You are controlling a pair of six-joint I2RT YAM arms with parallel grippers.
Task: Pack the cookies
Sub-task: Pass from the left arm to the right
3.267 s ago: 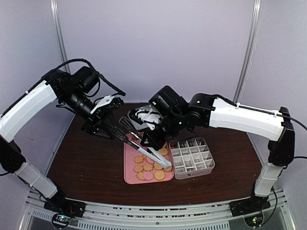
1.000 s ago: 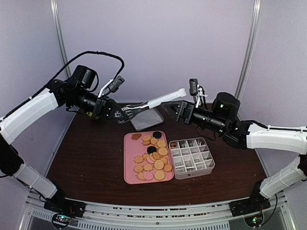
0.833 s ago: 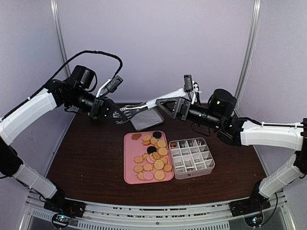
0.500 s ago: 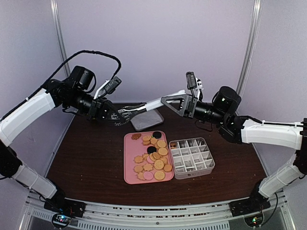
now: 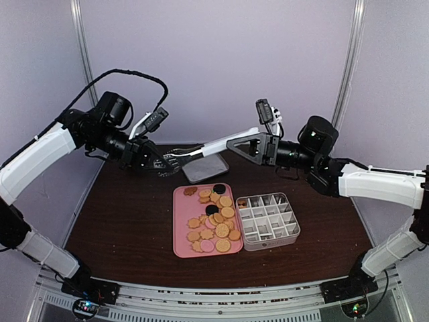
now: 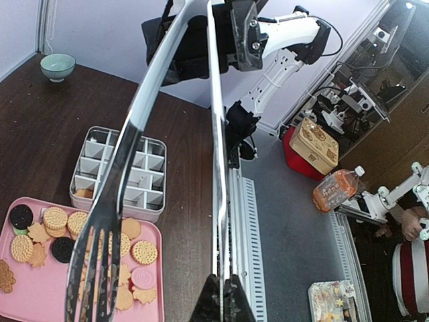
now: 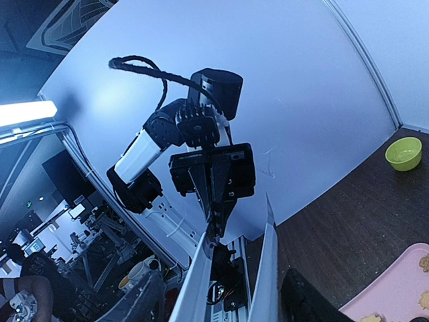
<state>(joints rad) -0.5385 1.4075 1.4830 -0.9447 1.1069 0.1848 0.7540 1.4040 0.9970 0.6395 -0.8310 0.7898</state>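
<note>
Tongs point(image 5: 209, 145) in left tool point(image 5: 159, 161), right tool point(image 5: 232, 142) ajar

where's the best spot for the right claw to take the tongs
Probably the pale handle end of the tongs, approached from the robot's right along their length, jaws straddling both arms. The left claw pinches the dark slotted head end, so the tongs hang in mid-air, handle pointing at the right claw.

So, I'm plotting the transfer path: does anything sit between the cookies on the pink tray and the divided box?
Nothing visible does. The cookies lie on the pink tray, directly beside the divided box on its right; the tongs hang in the air behind both.
</note>
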